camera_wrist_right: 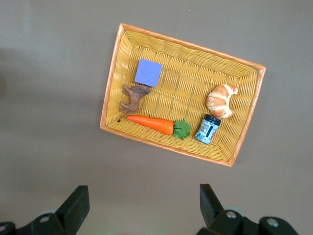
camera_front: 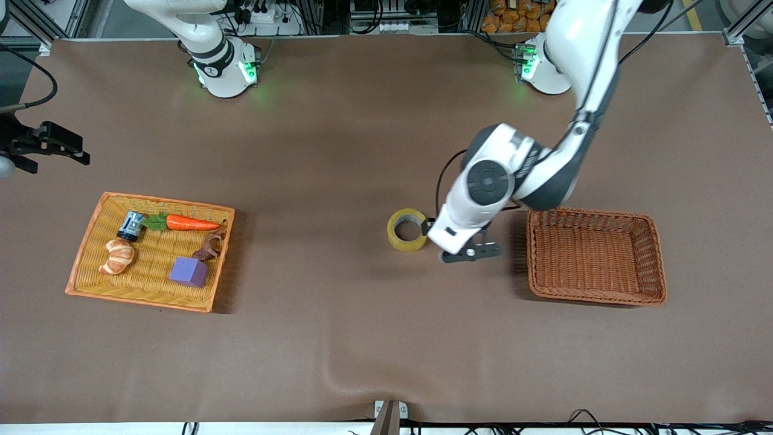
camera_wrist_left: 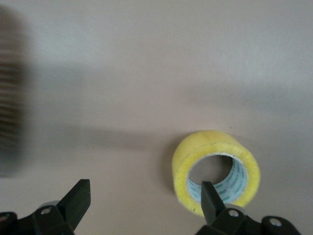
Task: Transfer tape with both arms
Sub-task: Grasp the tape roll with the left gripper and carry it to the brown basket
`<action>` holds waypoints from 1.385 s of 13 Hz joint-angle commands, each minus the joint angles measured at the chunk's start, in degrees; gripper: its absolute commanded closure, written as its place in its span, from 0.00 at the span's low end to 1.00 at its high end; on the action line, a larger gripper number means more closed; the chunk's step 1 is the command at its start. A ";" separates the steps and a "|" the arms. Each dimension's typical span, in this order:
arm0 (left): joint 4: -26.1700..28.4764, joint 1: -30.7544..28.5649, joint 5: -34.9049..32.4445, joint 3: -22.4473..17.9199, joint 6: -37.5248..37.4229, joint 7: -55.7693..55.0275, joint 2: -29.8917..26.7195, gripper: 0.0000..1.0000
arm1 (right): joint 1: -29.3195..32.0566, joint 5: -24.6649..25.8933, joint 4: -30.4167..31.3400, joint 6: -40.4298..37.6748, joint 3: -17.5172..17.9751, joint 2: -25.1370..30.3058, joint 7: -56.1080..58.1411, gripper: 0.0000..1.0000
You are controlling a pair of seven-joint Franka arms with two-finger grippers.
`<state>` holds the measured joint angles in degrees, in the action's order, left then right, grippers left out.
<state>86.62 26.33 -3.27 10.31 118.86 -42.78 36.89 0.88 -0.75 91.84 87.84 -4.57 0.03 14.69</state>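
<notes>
Tape [camera_front: 407, 229]: lain flat, just beside left gripper [camera_front: 472, 251], toward the right arm's end.
Left jaws: spread, empty.
Right gripper [camera_wrist_right: 142, 208]: parked high above the tray [camera_wrist_right: 244, 120], jaws apart.

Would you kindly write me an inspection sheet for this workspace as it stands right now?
Surface: brown table, one ripple at the edge nearest the front camera.
Job's things: tape lies flat on the table, beside the brown basket, which holds nothing.
Clutter: orange tray toward the right arm's end, holding a carrot, croissant, purple block, small jar and brown animal figure.
Grippers: left gripper open, well above the table near the tape, not gripping it; right gripper open, waiting above the tray.
Cables: black cable along the left arm; more along the table edges.
Surroundings: metal frames and equipment by the arm bases.
</notes>
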 commanded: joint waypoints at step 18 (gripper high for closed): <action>7.41 -16.80 -2.26 0.41 -2.58 -6.45 -12.70 1.00 | 2.63 -0.48 -2.37 3.04 1.14 -1.70 1.66 0.00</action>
<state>87.23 15.33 -4.81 9.49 115.65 -50.43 28.92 2.12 0.10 90.81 91.77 -4.25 -1.14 15.34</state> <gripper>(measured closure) 0.780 0.000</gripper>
